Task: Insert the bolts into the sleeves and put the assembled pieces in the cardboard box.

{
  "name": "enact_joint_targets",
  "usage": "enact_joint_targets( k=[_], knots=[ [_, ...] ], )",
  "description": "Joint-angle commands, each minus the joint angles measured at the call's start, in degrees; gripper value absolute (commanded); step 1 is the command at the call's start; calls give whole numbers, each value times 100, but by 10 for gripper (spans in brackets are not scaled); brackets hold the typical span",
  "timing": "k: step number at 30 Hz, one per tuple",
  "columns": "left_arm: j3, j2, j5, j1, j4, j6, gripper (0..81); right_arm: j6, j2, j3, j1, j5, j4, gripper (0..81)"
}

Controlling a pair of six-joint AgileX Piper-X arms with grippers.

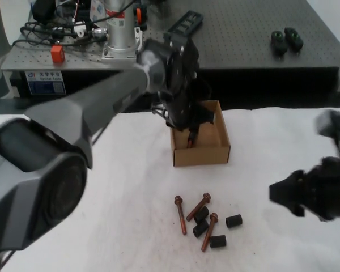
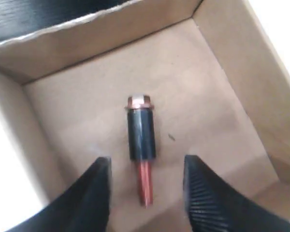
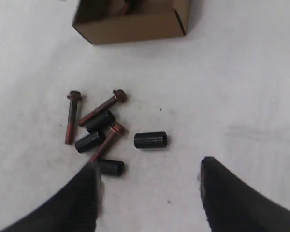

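Note:
The cardboard box [image 1: 201, 152] stands on the white cloth, and my left gripper [image 1: 190, 135] hangs in its opening. In the left wrist view that gripper [image 2: 147, 193] is open, its fingers [image 2: 94, 198] apart above an assembled piece [image 2: 141, 133], a copper bolt in a black sleeve, lying loose on the box floor [image 2: 203, 106]. Three bolts [image 1: 181, 214] and several black sleeves [image 1: 233, 221] lie scattered in front of the box. My right gripper [image 1: 286, 194] hovers to the right of them, open and holding nothing [image 3: 150, 193], with the bolts [image 3: 72, 116], the sleeves [image 3: 151, 140] and the box [image 3: 130, 21] beyond it.
The left arm's thick links [image 1: 73, 124] stretch across the left half of the cloth. Behind the cloth rises a black perforated bench [image 1: 243, 34] with cables, a metal post [image 1: 120, 31] and two small black parts [image 1: 286, 39].

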Motion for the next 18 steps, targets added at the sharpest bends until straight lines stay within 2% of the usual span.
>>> enact_joint_targets(
  k=[1, 4, 6, 13, 18],
  knots=[
    [-64, -796, -446, 33, 1110, 495, 295, -494, 511, -418, 187, 198, 457, 442],
    [5, -1101, -1347, 50, 1850, 781, 251, -838, 1425, -1084, 524, 570, 786, 442],
    [323, -1348, -1713, 94, 1956, 808, 241, -1193, 1957, -1409, 760, 688, 799, 442],
    [2597, -2868, -1710, 251, 1335, 653, 241, -2175, 3265, -2481, 1167, 1032, 1589, 442],
    [4198, -4030, -1498, 251, 535, 653, 241, -2741, 3795, -2727, 1277, 1579, 1649, 442]
  ],
)
